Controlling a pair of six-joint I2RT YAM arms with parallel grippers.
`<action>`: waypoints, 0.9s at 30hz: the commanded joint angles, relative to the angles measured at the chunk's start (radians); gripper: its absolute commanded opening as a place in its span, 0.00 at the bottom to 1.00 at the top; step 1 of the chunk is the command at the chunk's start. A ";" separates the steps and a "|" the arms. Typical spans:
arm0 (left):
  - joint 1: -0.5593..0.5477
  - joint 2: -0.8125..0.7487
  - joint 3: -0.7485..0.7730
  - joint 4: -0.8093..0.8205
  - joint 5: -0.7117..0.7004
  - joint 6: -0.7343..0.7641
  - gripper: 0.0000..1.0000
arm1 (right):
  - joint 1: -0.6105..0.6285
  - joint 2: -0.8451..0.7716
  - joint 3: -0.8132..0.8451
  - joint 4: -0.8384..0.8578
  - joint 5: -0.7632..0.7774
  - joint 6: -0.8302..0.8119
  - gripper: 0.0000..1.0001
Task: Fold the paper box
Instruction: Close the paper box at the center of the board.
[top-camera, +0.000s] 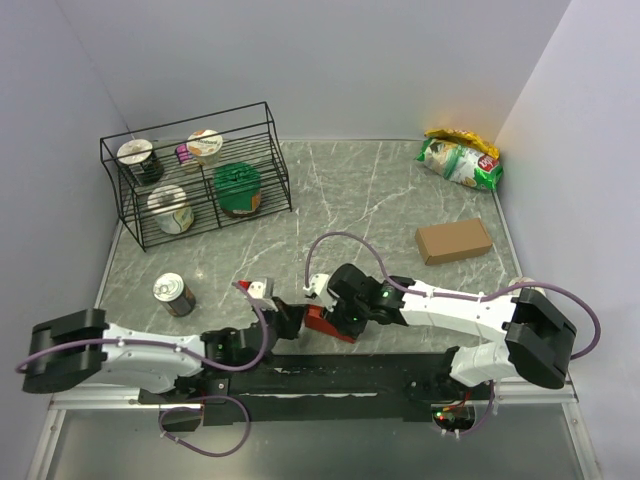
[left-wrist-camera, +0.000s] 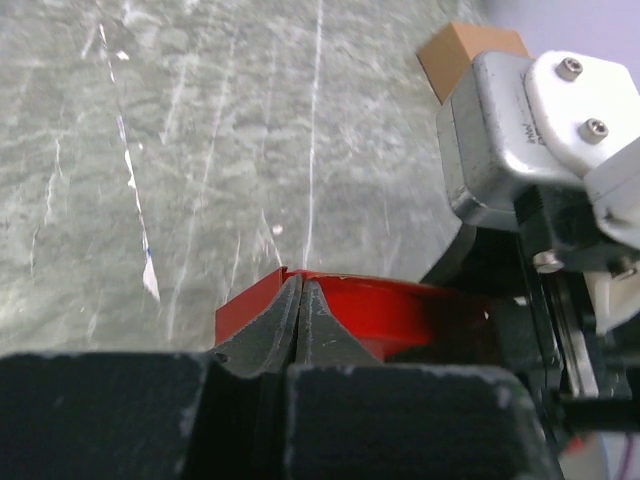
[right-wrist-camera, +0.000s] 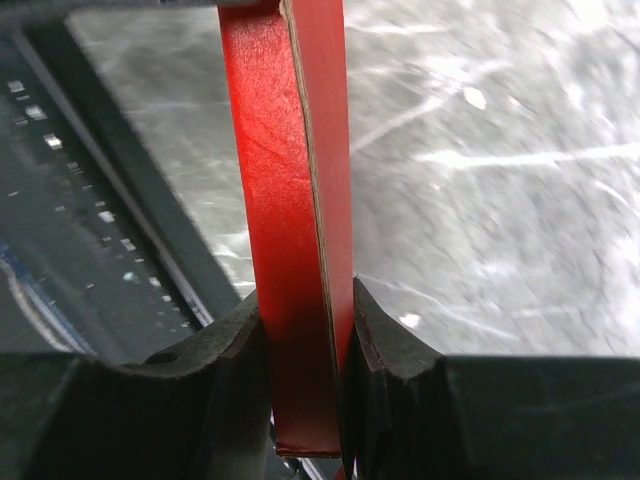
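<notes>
The paper box (top-camera: 330, 324) is a bright red folded card near the table's front edge, between the two arms. My right gripper (top-camera: 322, 308) is shut on it. In the right wrist view the box (right-wrist-camera: 285, 150) stands as a narrow double-layered strip clamped between the pads of that gripper (right-wrist-camera: 305, 300). My left gripper (top-camera: 293, 322) reaches in from the left. Its jaws (left-wrist-camera: 300, 282) are pressed fully together, tips at the top edge of the box (left-wrist-camera: 400, 310). No card shows between them. The right arm's wrist (left-wrist-camera: 520, 140) looms close on the right.
A black wire rack (top-camera: 195, 175) with cups and tins stands at the back left. A tin can (top-camera: 173, 294) stands left of the grippers. A brown cardboard box (top-camera: 453, 241) and a snack bag (top-camera: 460, 160) lie to the right. The black base rail (top-camera: 330, 375) runs along the near edge.
</notes>
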 joint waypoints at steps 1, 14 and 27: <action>0.006 -0.067 -0.119 -0.184 0.147 0.119 0.01 | -0.032 -0.063 0.022 0.104 0.111 0.019 0.27; 0.017 0.124 -0.048 -0.249 0.141 0.043 0.01 | -0.032 -0.073 0.021 0.099 0.137 0.031 0.27; 0.017 0.114 -0.039 -0.251 0.144 0.044 0.01 | -0.031 -0.095 0.067 0.090 0.174 0.039 0.66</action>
